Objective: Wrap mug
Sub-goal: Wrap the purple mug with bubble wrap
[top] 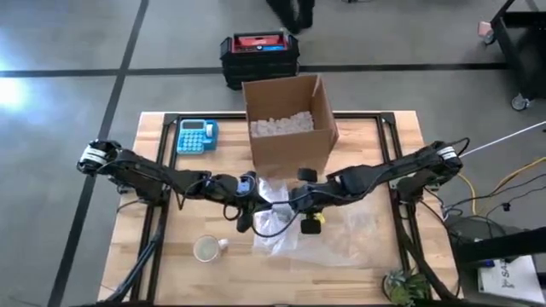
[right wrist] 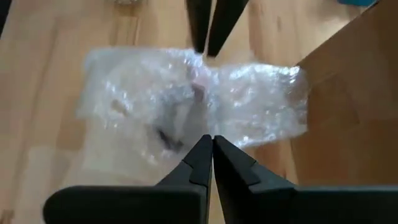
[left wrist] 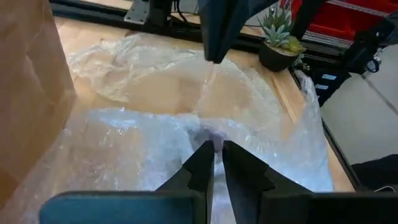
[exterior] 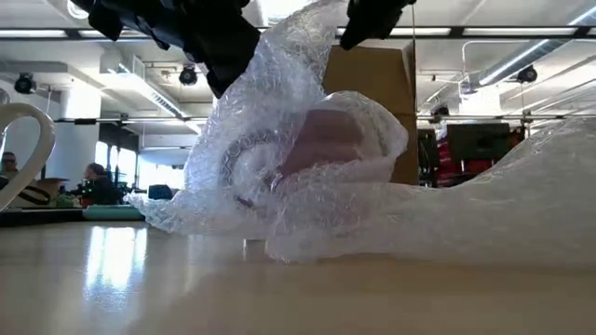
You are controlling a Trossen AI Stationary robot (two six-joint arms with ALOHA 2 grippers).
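Observation:
A sheet of clear bubble wrap (top: 328,234) lies on the wooden table, bunched up at its left end around a pinkish mug (exterior: 326,140) that shows dimly through it. My left gripper (left wrist: 214,146) and my right gripper (right wrist: 211,138) meet tip to tip over this bundle (right wrist: 186,99), each shut on the wrap. A second, pale mug (top: 207,248) stands bare on the table toward the near left; its handle (exterior: 23,140) shows in the low view. My left gripper pinches a raised fold of the bubble wrap (left wrist: 213,134) between its two fingers, slanting down from the table's left. The wrap rises from the bundle to the fingers (exterior: 279,65); the bundle rests on the table. My right gripper pinches the wrap's top (right wrist: 208,127) at its fingertips, coming slantwise down from the table's right. A strip of wrap (left wrist: 208,78) is drawn up to its fingers (left wrist: 214,37). One layer or several, I cannot tell.
An open cardboard box (top: 288,119) with white filling stands just behind the bundle. A blue calculator (top: 196,135) lies at the far left, a small plant (top: 405,286) at the near right corner. A red and black toolbox (top: 260,55) sits on the floor beyond the table.

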